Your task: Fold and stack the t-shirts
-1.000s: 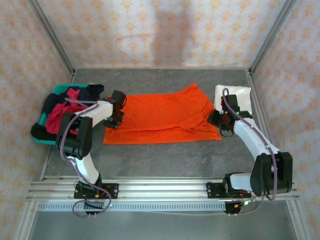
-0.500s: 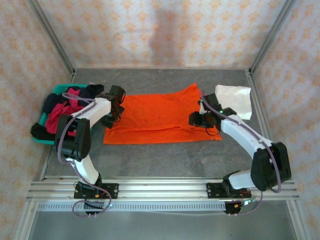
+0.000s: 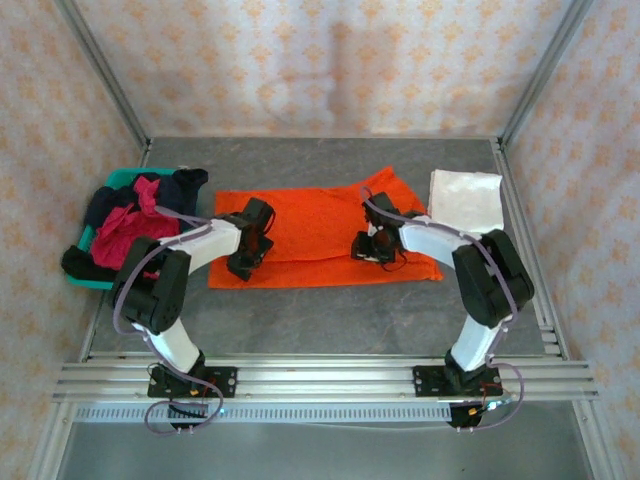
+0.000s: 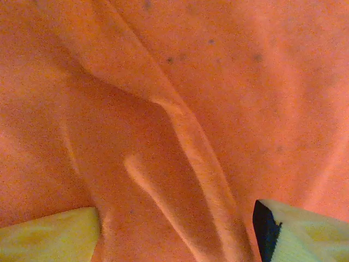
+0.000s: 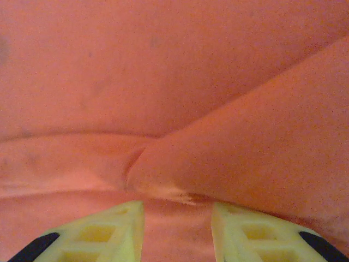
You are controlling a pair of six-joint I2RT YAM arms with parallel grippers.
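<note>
The orange t-shirt (image 3: 320, 228) lies spread flat in the middle of the table. My left gripper (image 3: 244, 264) hangs over its left part, open; in the left wrist view its fingers (image 4: 49, 234) stand wide apart above wrinkled orange cloth (image 4: 180, 136). Over the shirt's right part my right gripper (image 3: 368, 246) stands open, its fingertips (image 5: 109, 232) close to the orange t-shirt (image 5: 229, 153), just behind a folded-over edge. A white t-shirt (image 3: 466, 200) lies folded at the right. Crimson (image 3: 125, 228) and navy (image 3: 183, 183) t-shirts are heaped in the basket.
A teal basket (image 3: 118, 179) stands at the table's left edge. Metal frame posts and patterned walls close in the back and sides. Bare grey tabletop (image 3: 320, 320) lies between the orange shirt and the arm bases.
The left gripper let go of the shirt's left edge, opened and moved right and nearer. The right gripper travelled left from the shirt's right edge over the cloth, its jaws narrowing a little.
</note>
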